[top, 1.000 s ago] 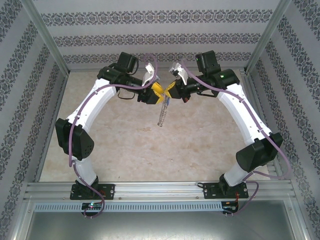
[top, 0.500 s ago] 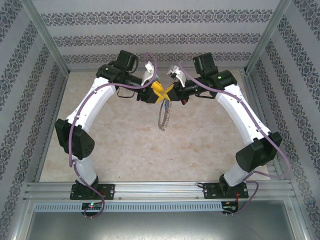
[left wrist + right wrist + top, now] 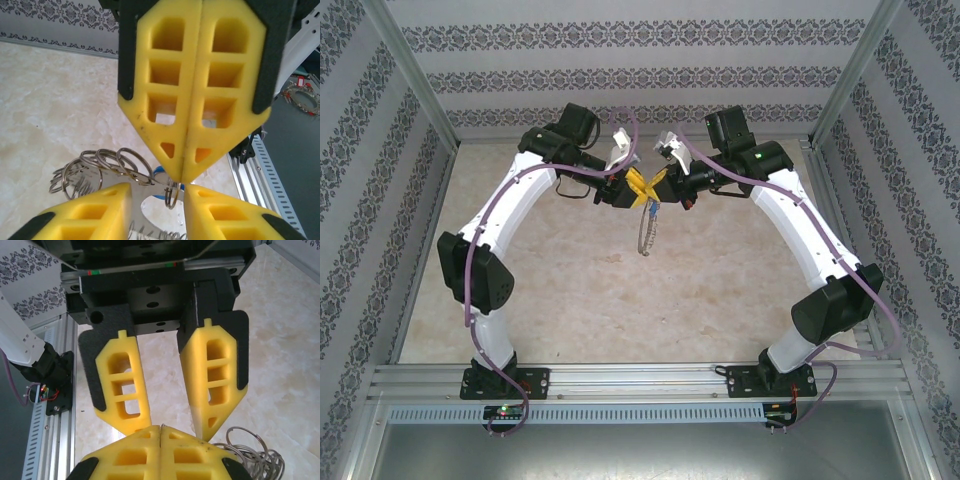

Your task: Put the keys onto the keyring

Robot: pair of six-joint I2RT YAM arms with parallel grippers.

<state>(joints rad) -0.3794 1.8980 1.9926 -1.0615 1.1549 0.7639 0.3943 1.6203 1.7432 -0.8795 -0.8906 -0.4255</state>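
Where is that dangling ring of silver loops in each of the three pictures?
Top external: the keyring hangs at centre, below the yellow jaws.
Left wrist: the keyring sits lower left of centre.
Right wrist: the keyring is in the bottom right corner.
Shared landmark: the right gripper, yellow jaws shut.

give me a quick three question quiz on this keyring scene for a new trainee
1. True or false: the keyring lies flat on the table.
2. Multiple choice: which gripper's jaws are shut together? A left, B right, C both.
3. Fill in: the key has a ___ head.

Key
1. False: it hangs in the air above the table, below the two grippers.
2. B: the right gripper is shut, while the left gripper has its jaws apart.
3. Blue.
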